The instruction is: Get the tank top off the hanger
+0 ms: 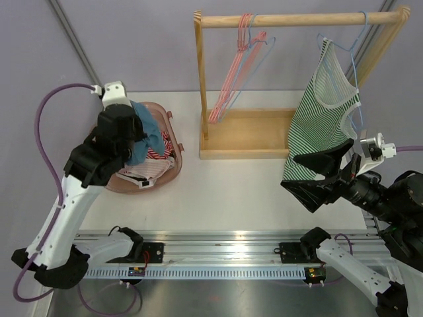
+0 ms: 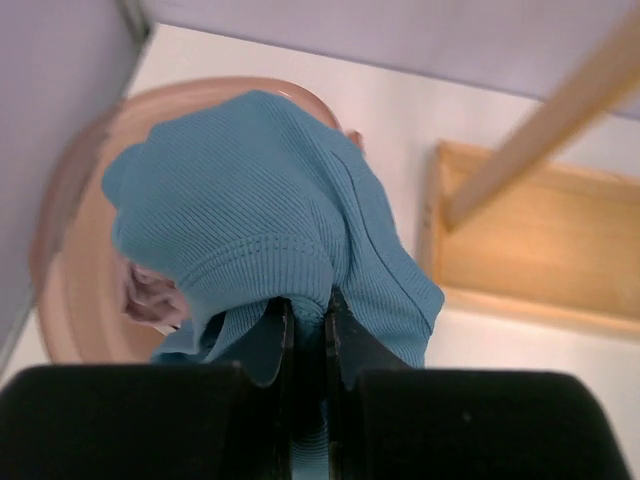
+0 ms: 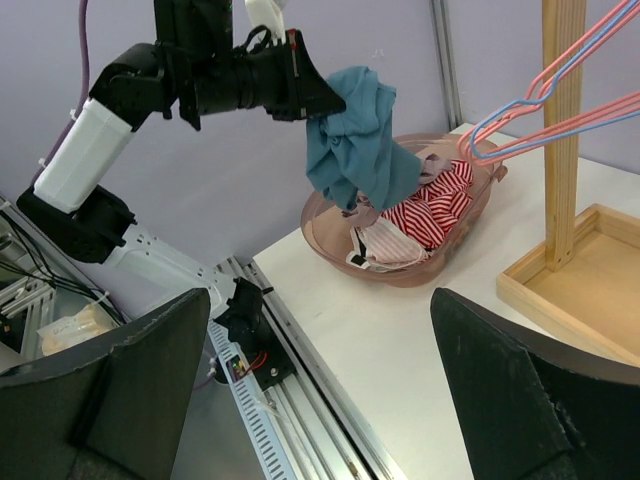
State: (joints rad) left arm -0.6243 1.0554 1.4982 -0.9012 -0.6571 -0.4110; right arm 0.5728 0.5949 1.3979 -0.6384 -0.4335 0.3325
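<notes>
A green-and-white striped tank top (image 1: pixel 324 125) hangs on a light blue hanger (image 1: pixel 353 63) at the right end of the wooden rack's rod (image 1: pixel 297 20). My right gripper (image 1: pixel 310 177) stands open just at the tank top's lower hem, nothing between its fingers (image 3: pixel 110 400). Neither wrist view shows the tank top. My left gripper (image 1: pixel 132 135) is shut on a blue knit garment (image 2: pixel 250 190), held above the pink basket (image 1: pixel 170 117). The right wrist view also shows that garment (image 3: pixel 355 140) dangling from the left gripper (image 3: pixel 325 95).
Red-striped and white clothes (image 3: pixel 420 215) lie in the basket (image 3: pixel 400 275). Empty pink and blue hangers (image 1: pixel 238 66) hang at the rack's left end over its wooden base tray (image 1: pixel 244 135). A metal rail (image 1: pixel 225 254) runs along the near table edge.
</notes>
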